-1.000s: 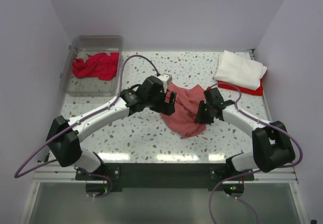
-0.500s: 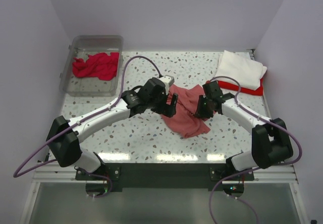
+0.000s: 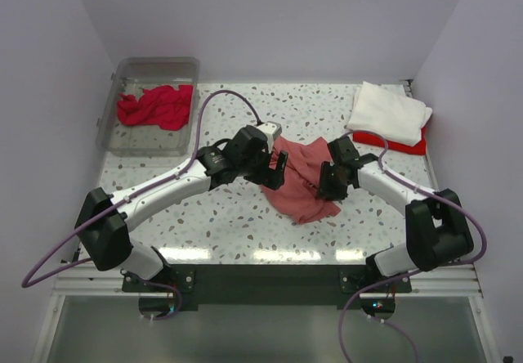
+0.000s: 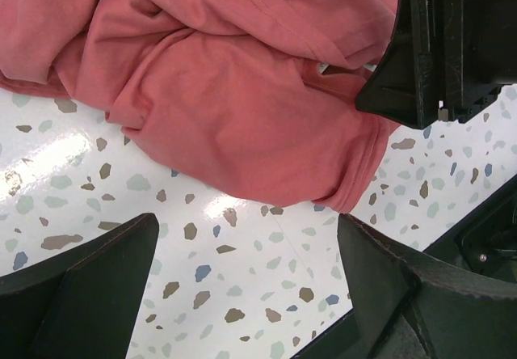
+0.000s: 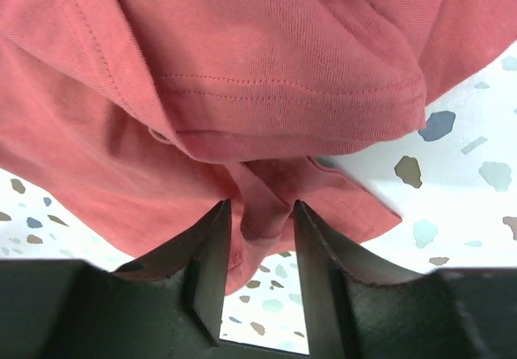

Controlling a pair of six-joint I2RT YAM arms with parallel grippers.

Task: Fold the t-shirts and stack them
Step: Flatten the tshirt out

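Note:
The faded coral-red t-shirt [image 3: 302,179] lies crumpled at mid-table between the two arms. My left gripper [image 3: 276,171] hovers at its left edge, open wide over bare table [image 4: 246,230], nothing between the fingers. My right gripper [image 3: 329,179] sits at the shirt's right edge, and its jaws [image 5: 258,213] stand parted around a loose fold of the hem [image 5: 266,205]. In the left wrist view the right gripper [image 4: 452,52] rests against the cloth [image 4: 242,92]. A folded white t-shirt [image 3: 388,111] lies on a bright red one [image 3: 400,144] at the back right.
A clear plastic bin [image 3: 135,69] at the back left holds a crumpled crimson t-shirt [image 3: 155,105]. The speckled tabletop [image 3: 221,216] is bordered by purple walls on three sides. Each arm trails a purple cable [image 3: 221,95].
The right gripper's jaws have widened, loosening on the shirt's hem, and the gripper has shifted slightly toward the back. The left gripper has stayed open and nearly still.

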